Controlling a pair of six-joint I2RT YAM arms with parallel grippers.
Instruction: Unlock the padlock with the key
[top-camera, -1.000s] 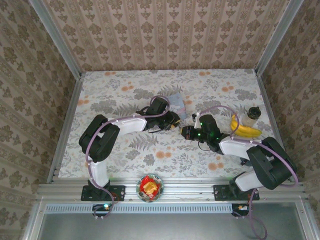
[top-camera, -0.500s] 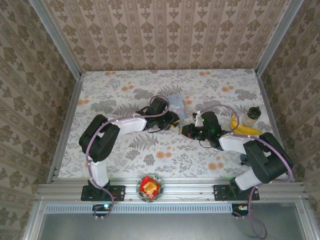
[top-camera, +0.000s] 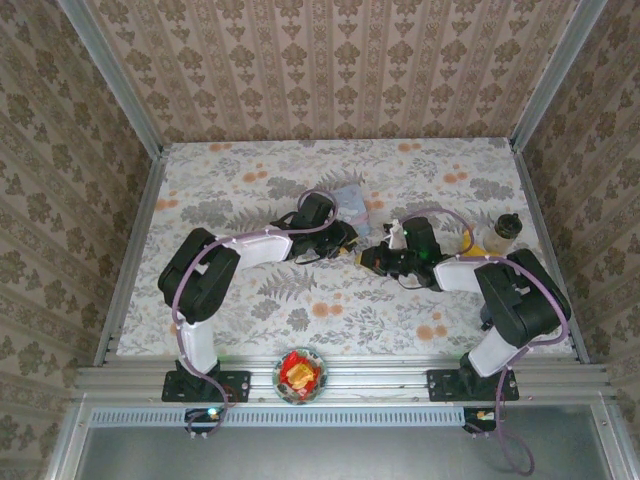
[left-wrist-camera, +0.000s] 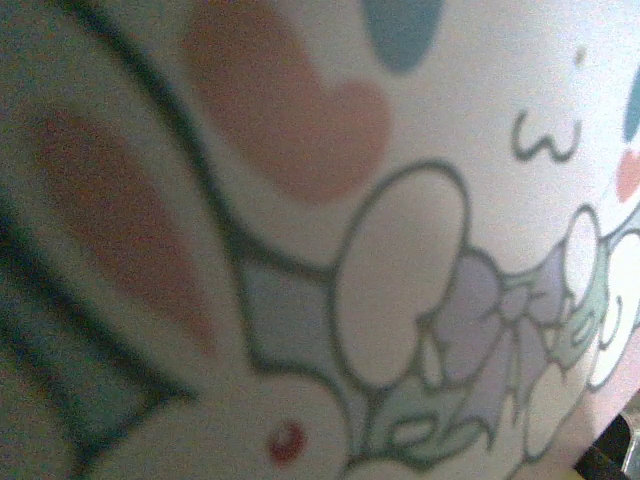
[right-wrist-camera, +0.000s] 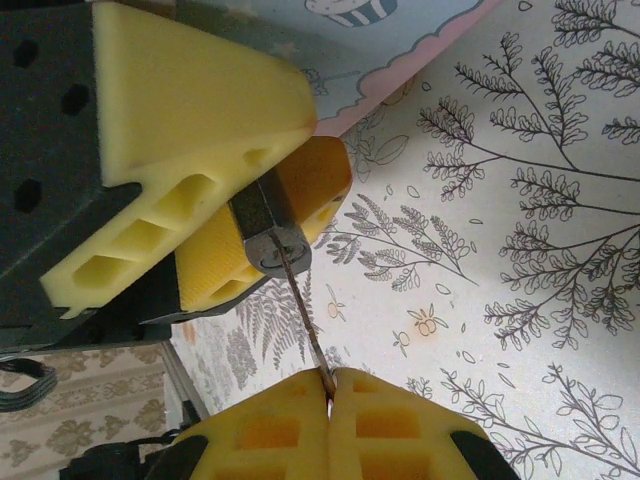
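In the right wrist view the padlock (right-wrist-camera: 266, 238) is a small dark body clamped between the yellow foam fingers of my left gripper (right-wrist-camera: 322, 138), keyhole end facing the camera. The key (right-wrist-camera: 303, 315) is a thin metal sliver, pinched at its near end by my right gripper (right-wrist-camera: 328, 392), which is shut on it. The key's tip meets the keyhole. From above, the left gripper (top-camera: 345, 240) and right gripper (top-camera: 372, 260) sit nearly tip to tip mid-table. The left wrist view is pressed close to a cartoon-printed tin (left-wrist-camera: 400, 250).
The pale blue tin (top-camera: 352, 203) lies just behind the two grippers. A small dark-capped bottle (top-camera: 505, 230) stands at the right, beyond the right arm. A bowl of wrapped sweets (top-camera: 300, 372) sits on the front rail. Aluminium posts frame the table.
The right arm has swung its forearm back and shifted its gripper slightly left toward the left gripper, covering the banana. The left arm has stayed put.
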